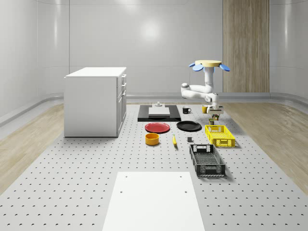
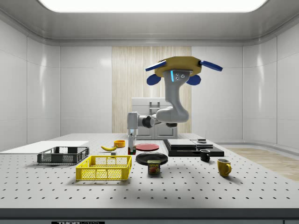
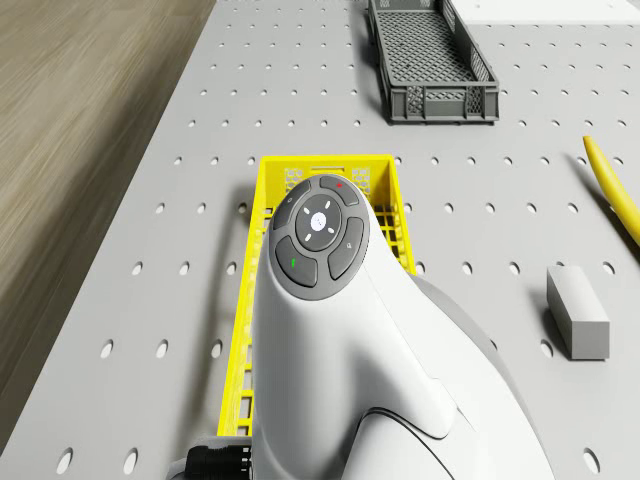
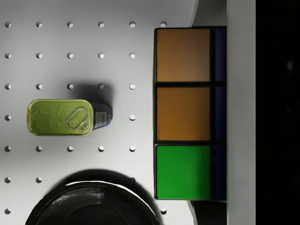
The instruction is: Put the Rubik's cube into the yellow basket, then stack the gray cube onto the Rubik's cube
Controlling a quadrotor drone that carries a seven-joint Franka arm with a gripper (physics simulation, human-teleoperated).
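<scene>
Between my fingers sits the Rubik's cube (image 4: 185,112), pinched in my hand (image 2: 131,145) and carried clear of the worktop (image 1: 86,168); its orange and green tiles stand close against the wrist camera. The yellow basket (image 1: 220,135) is what the next move turns on, I judge. On the whole-scene view's clock face it lies at about 6 o'clock from my hand, just beyond it and lower, with its long axis running roughly from 12 to 6. In the side view, my hand hangs above the basket's far right end, so I read this as a short carry along that axis and then down. My drone body (image 1: 209,64) hovers over the worktop's far end. The gray cube (image 3: 577,311) rests beside the basket, awaiting its turn. A spam tin (image 4: 65,117) and a black plate (image 4: 93,204) lie below my hand.
</scene>
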